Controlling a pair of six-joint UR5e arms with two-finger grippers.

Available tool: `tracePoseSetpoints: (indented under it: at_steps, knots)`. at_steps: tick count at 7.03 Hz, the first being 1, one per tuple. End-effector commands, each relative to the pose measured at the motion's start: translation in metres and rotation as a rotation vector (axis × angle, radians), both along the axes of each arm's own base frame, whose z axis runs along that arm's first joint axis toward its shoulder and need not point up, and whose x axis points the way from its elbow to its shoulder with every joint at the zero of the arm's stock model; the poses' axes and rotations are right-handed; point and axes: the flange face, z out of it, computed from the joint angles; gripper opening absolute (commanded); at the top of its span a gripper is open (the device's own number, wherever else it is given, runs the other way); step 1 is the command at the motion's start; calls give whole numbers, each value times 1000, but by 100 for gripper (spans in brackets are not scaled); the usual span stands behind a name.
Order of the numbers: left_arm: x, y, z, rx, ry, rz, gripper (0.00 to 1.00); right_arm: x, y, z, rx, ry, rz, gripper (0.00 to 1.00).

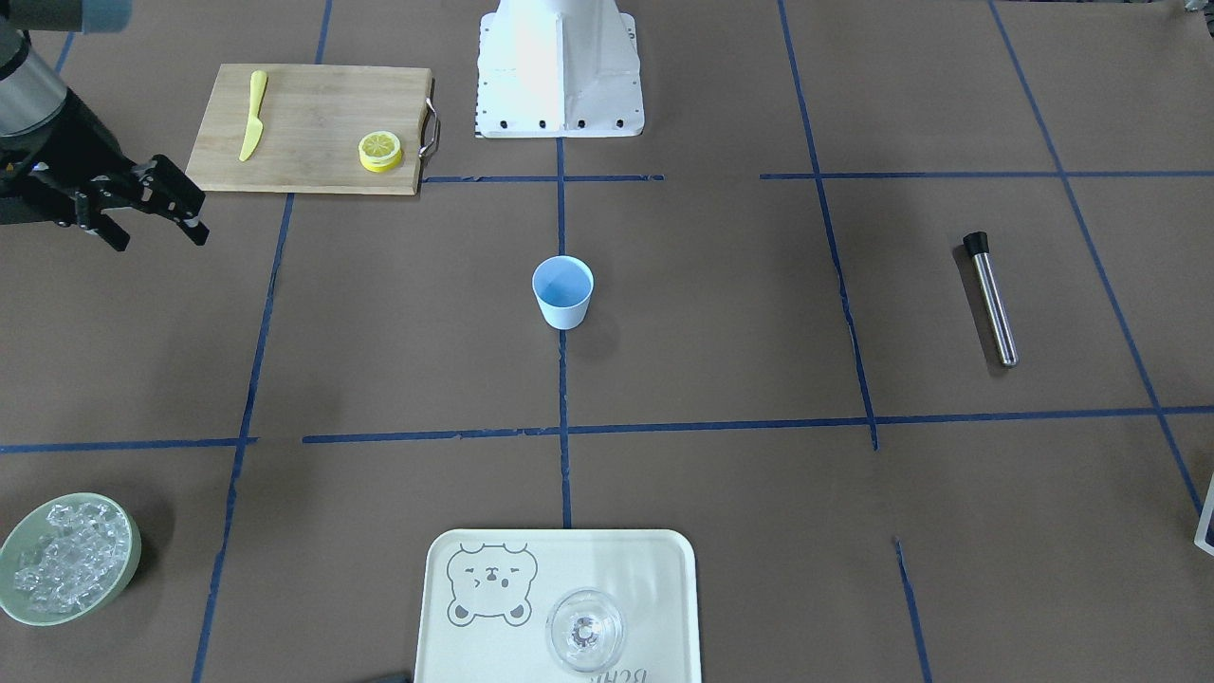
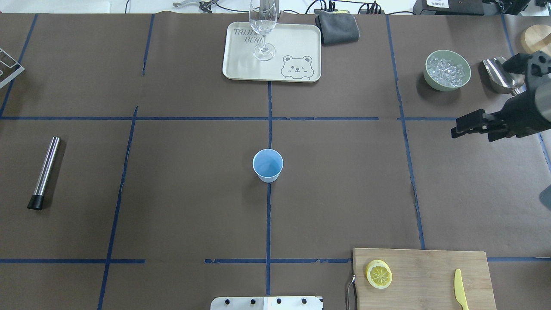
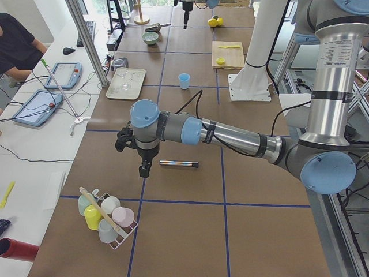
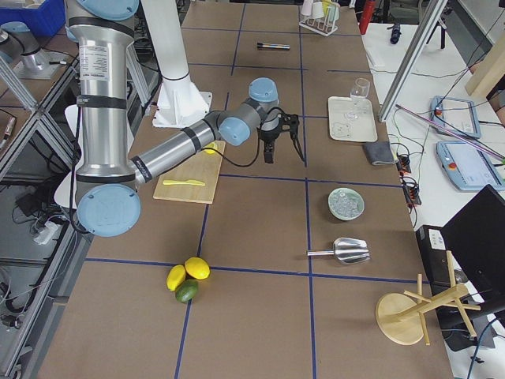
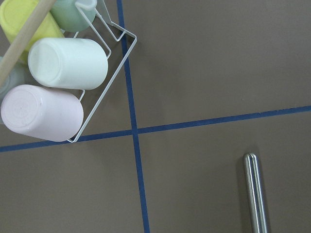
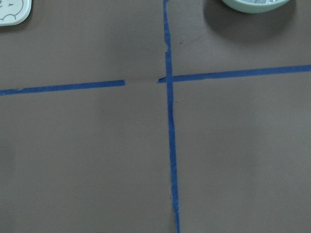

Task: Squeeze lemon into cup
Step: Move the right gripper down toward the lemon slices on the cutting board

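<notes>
Right gripper point(image 1: 159, 237), spread wide and empty, hovers nearer the lemon point(image 1: 380, 151), which lies on the cutting board point(image 1: 313, 119), back toward the robot's base point(image 1: 560, 85) and inward.

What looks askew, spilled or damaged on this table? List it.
Nothing stands out. The cup stands upright and looks empty, the lemon and the knife lie on the cutting board, the ice is all inside its bowl, and the glass stands upright on the tray. No spill shows.
</notes>
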Motion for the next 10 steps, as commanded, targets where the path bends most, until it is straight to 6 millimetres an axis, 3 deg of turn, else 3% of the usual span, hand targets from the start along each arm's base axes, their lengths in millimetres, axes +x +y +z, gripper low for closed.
tracePoseSetpoints:
  at_steps: [1,2,4,6,7,8,10]
  knots:
    - [19,-5,-5,-2,4,13,100,-69,66,-32,-13,-2,37,100]
    - [33,-7,-7,4,8,2,100,-92,98,-44,-17,-13,43,100]
    - [35,-8,-4,19,11,-4,100,-140,163,-31,23,46,84,100]
    - [35,-8,-5,19,11,-5,100,-173,214,-28,12,40,85,100]
    - [38,-9,-6,22,12,1,100,-182,230,-27,32,42,89,100]
    - [47,-9,-6,23,12,20,100,-197,239,-10,29,75,73,100]
    - [60,-9,-6,26,12,46,100,-209,244,-1,26,85,61,100]
